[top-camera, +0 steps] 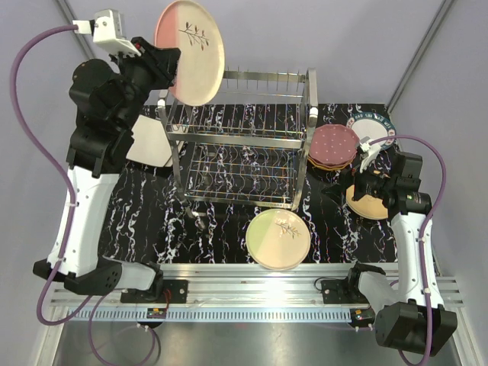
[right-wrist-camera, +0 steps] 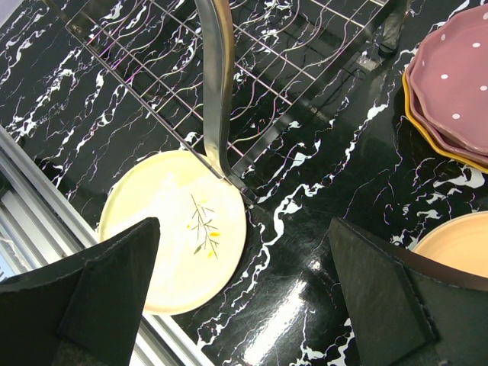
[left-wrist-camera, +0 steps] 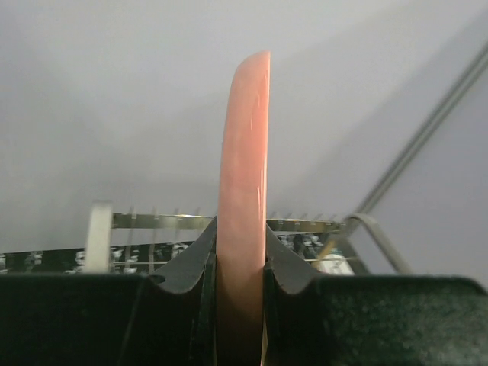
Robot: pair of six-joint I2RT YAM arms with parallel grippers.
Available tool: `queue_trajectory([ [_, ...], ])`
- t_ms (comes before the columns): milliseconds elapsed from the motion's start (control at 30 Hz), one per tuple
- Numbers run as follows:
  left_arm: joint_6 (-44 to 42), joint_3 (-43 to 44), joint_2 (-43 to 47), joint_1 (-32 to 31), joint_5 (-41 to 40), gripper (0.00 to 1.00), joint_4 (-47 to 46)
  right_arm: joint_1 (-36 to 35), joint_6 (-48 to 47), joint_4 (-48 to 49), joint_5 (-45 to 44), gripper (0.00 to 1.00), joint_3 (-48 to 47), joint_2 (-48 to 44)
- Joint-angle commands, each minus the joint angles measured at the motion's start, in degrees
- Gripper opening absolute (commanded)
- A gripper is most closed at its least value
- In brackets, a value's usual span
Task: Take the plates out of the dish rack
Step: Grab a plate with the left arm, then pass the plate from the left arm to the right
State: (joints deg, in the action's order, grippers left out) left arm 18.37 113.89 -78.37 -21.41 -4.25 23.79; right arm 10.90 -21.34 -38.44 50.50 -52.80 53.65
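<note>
Black marbled tabletop (top-camera: 145,221) under wire dish rack (top-camera: 236,122) — grey walls (top-camera: 305,38) around.

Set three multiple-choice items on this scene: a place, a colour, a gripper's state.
1. The yellow sprig plate lies: A on the table in front of the dish rack; B inside the rack; C against the wall.
2. The top plate of the stack is: A green; B maroon, white-dotted; C black.
3. The left gripper is: A open; B shut on a wire; C shut on the pink plate.
A: it lies flat on the marbled tabletop. B: white dots show from above. C: both fingers pinch its rim.
</note>
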Motion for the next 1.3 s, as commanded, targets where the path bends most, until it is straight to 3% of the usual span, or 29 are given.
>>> queue_trajectory([
  [0,10.0,2.3,6.3,0.1,9.0,0.00,-12.3,0.1,-1.4,0.7,0.4,1.00,-0.1,-0.9],
  [167,18.4,-4.4,10.3,0.2,14.4,0.00,-15.6,0.1,-1.8,0.8,0.7,1.00,-0.1,-1.5],
  [333,29.2,-11.9,14.6,0.1,23.0,0.00,-20.3,0.1,-4.2,-2.2,9.2,1.00,-0.9,-2.5],
  [500,36.8,-21.8,18.0,0.2,31.2,0.00,-23.6,0.1,-11.5,-12.5,18.9,1.00,-5.1,-1.5],
  [667,46.2,-34.8,20.9,-0.4,38.6,0.00,-35.1,0.1,-15.6,-23.0,21.5,1.00,-12.2,-0.2],
  [833,44.5,-41.0,23.0,-3.3,39.0,0.00,-35.7,0.0,-14.4,-28.4,26.5,1.00,-15.9,0.6],
  [1033,43.5,-45.7,23.8,-8.3,39.0,0.00,-35.7,0.0,-4.0,-26.5,36.8,1.00,-17.3,3.5],
  [1267,41.7,-48.4,24.0,-14.9,36.5,0.00,-35.7,0.0,6.2,-23.1,41.2,1.00,-18.0,6.7],
])
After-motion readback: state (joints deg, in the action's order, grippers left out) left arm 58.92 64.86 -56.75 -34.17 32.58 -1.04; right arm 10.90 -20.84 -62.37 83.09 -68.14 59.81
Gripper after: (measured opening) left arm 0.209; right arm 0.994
